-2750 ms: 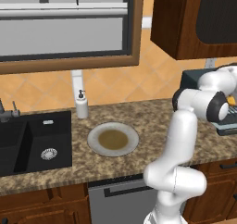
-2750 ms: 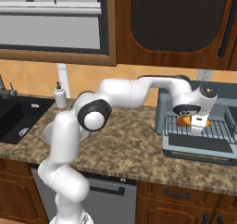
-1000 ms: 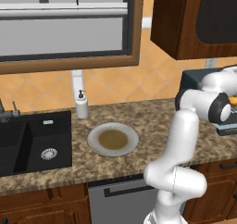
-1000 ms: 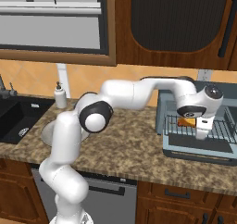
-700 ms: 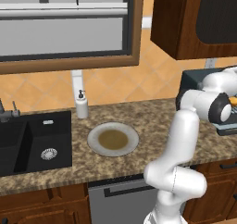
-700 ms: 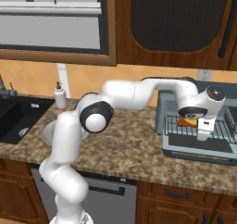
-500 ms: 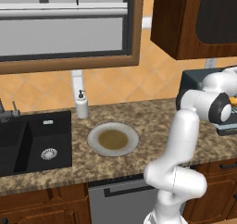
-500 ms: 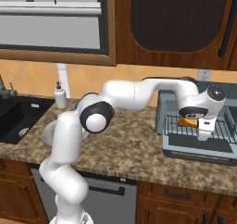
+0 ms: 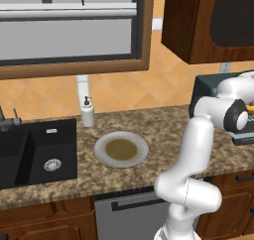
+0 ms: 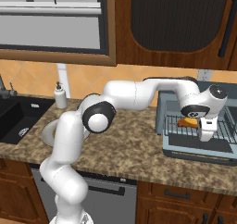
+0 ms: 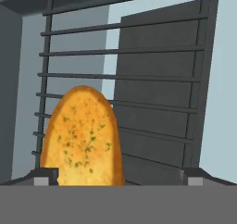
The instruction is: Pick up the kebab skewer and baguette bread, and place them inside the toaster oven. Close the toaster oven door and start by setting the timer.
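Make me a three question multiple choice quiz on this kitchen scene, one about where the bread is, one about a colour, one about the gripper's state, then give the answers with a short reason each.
1. Where is the baguette bread?
A. on the grey plate
B. on the wire rack of the toaster oven
C. in the sink

2. What colour is the plate?
A. grey with a brown middle
B. bright red
C. blue

3. How does the gripper stand?
A. shut on the bread
B. shut on nothing
C. open

Answers: 1 B, the bread rests on the rack bars in the hand view. 2 A, as the left base view shows. 3 C, the fingertips stand wide apart, the bread free between them.
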### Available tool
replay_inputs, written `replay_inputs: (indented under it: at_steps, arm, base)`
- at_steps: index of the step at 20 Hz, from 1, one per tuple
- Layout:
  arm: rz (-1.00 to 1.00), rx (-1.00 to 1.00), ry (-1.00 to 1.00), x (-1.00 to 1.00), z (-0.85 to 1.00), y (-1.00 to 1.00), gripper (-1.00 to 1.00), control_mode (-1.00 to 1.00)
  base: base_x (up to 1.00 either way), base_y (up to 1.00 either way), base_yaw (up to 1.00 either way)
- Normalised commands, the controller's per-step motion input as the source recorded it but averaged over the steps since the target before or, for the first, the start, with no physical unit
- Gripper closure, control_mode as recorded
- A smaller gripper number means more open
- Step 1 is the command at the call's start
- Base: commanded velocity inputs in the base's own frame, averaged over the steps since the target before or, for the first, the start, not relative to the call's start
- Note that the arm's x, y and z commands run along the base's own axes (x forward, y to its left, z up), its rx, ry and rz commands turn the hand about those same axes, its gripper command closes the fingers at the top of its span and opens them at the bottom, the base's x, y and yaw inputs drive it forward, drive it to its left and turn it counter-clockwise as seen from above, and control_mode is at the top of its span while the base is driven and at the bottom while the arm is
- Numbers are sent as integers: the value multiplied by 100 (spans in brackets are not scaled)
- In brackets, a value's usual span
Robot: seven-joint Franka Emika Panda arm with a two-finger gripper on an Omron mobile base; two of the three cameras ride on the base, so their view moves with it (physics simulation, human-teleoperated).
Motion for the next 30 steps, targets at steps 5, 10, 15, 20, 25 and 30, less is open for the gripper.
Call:
replay_inputs:
  at_steps: [5,10,15,20,25,30]
  arm:
    - [14,0,6,-28,-17,0,-100,-100]
    - [11,0,2,-33,-10,-2,-100,-100]
    - [3,0,1,-10,0,0,-100,-100]
    - [4,0,4,-27,0,0,-100,-100]
    - [4,0,5,-25,-2,0,-100,-100]
    - [2,0,0,-4,0,-2,-100,-100]
  base:
    - [0,0,0]
    - [0,0,0]
    - [0,0,0]
    - [0,0,0]
    - [0,0,0]
    - [0,0,0]
